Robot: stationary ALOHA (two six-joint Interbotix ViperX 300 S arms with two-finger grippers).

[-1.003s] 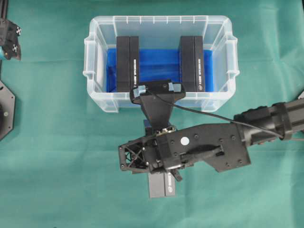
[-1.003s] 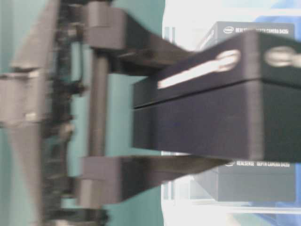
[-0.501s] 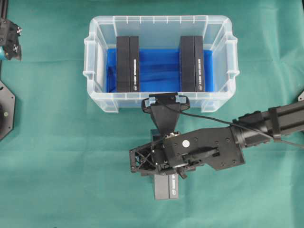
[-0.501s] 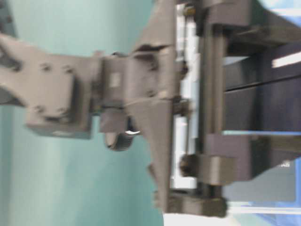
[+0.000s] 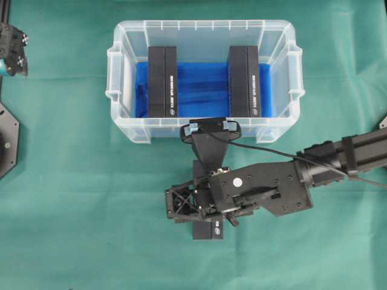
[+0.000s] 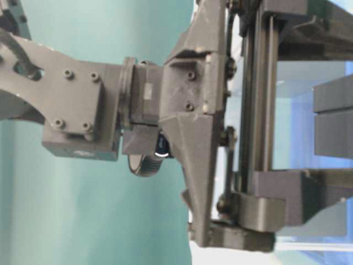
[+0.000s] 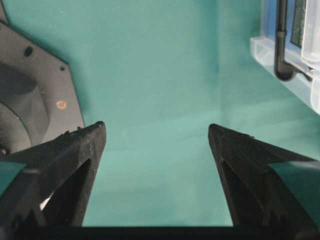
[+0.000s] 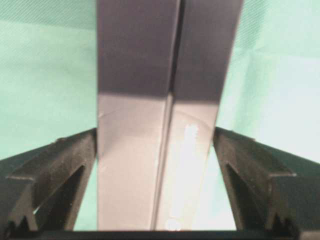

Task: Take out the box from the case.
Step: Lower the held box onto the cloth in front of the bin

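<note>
The clear case with a blue floor stands at the back of the green cloth. One black box lies on the cloth in front of the case, mostly under my right arm. My right gripper is above it, open. In the right wrist view the box lies between the spread fingers of the gripper, with green cloth showing beside it. The table-level view shows gaps between the box and both fingers. My left gripper is parked far left, and in its wrist view it is open and empty.
Two more black boxes stand on edge inside the case, left and right. The left arm's black base plate sits at the left edge. A corner of the case shows in the left wrist view.
The right gripper came down in front of the case with the box, then its fingers spread. The box now lies free on the cloth. The left arm has not moved.
</note>
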